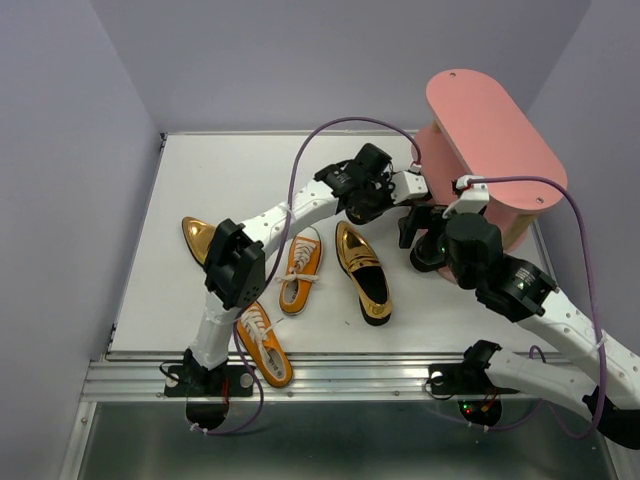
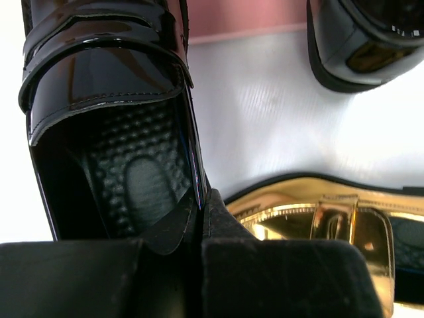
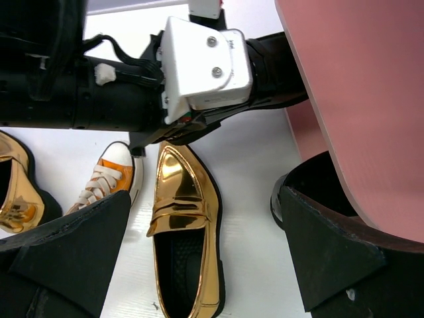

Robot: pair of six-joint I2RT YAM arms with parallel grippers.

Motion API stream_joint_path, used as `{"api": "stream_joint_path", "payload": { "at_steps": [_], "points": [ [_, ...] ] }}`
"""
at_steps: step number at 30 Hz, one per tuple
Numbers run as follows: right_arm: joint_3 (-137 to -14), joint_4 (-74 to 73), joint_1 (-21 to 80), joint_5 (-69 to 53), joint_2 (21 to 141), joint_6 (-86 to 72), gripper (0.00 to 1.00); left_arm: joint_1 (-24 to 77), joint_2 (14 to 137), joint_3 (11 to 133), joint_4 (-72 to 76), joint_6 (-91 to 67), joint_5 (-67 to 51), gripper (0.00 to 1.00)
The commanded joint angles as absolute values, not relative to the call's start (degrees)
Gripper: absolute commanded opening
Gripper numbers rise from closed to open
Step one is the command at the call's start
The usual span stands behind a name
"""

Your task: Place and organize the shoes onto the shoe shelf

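Note:
My left gripper (image 1: 366, 197) (image 2: 202, 222) is shut on the side wall of a glossy black dress shoe (image 2: 112, 126), just left of the pink shoe shelf (image 1: 490, 150). The second black shoe (image 2: 364, 40) (image 1: 428, 255) lies at the shelf's foot. My right gripper (image 1: 428, 238) (image 3: 204, 199) is open above it, with a gold loafer (image 3: 182, 232) (image 1: 362, 272) showing between its fingers and the black shoe (image 3: 299, 189) behind the right finger. Two orange sneakers (image 1: 300, 268) (image 1: 263, 343) and the other gold loafer (image 1: 198, 238) lie on the table.
The left arm (image 1: 290, 215) crosses above the sneakers and partly hides the far gold loafer. Grey walls close in the white table (image 1: 220, 170) at back and left. A metal rail (image 1: 350, 378) runs along the near edge.

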State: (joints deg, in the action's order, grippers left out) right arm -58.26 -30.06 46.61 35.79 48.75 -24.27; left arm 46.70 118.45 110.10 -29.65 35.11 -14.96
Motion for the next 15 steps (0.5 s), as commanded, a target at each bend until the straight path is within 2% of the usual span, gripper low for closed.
{"api": "stream_joint_path", "payload": {
  "at_steps": [1,15],
  "points": [
    [-61.61,-30.15,47.11,37.18,47.64,-24.52,1.0,47.28,119.26,116.63,-26.36,37.62,-16.52,0.0],
    [-62.49,-31.64,47.11,37.62,46.93,-25.22,1.0,48.25,125.59,124.89,-25.75,38.41,-18.01,0.0]
  ]
}}
